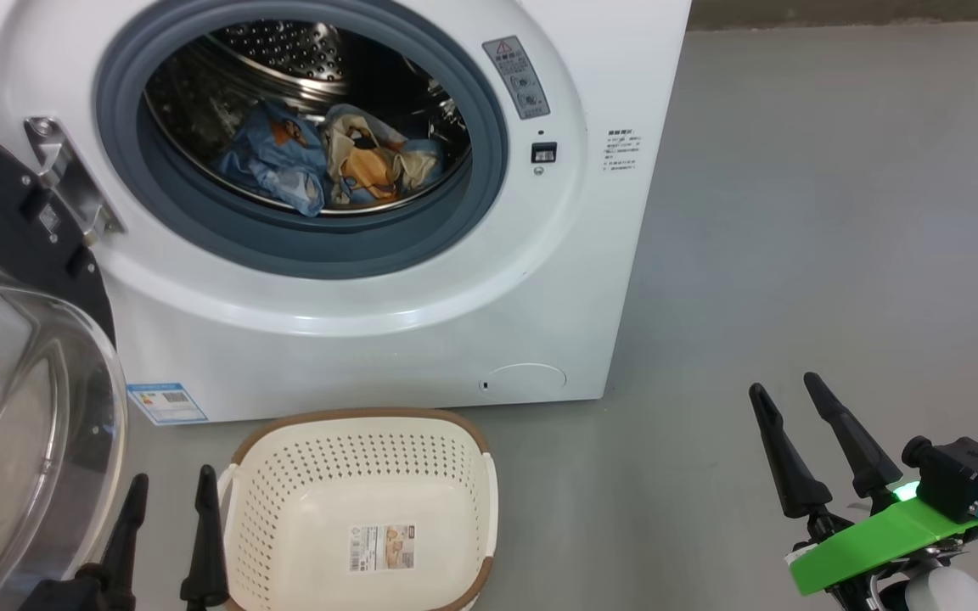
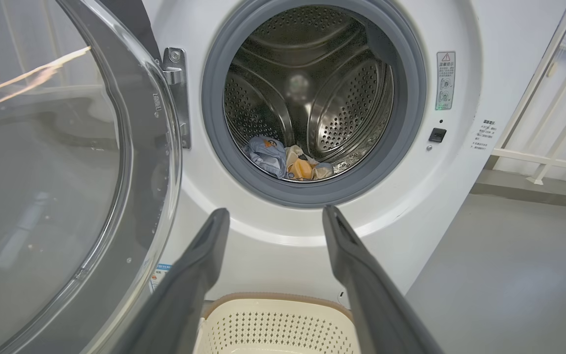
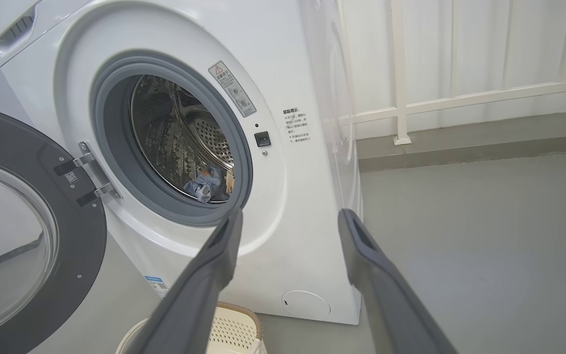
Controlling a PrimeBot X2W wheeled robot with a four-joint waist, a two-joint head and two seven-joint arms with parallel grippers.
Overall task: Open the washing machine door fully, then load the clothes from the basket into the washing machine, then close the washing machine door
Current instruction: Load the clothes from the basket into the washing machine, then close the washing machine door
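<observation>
The white washing machine stands with its door swung wide to the left, glass bowl towards me. The light blue and orange clothes lie inside the steel drum; they also show as clothes in the left wrist view and clothes in the right wrist view. The cream basket sits on the floor before the machine, holding just its paper label. My left gripper is open beside the basket's left rim, close to the door. My right gripper is open over bare floor at the right.
Grey floor stretches to the right of the machine. A white railing and pale wall stand behind it. The open door takes up the space at the left, hinged by a steel bracket.
</observation>
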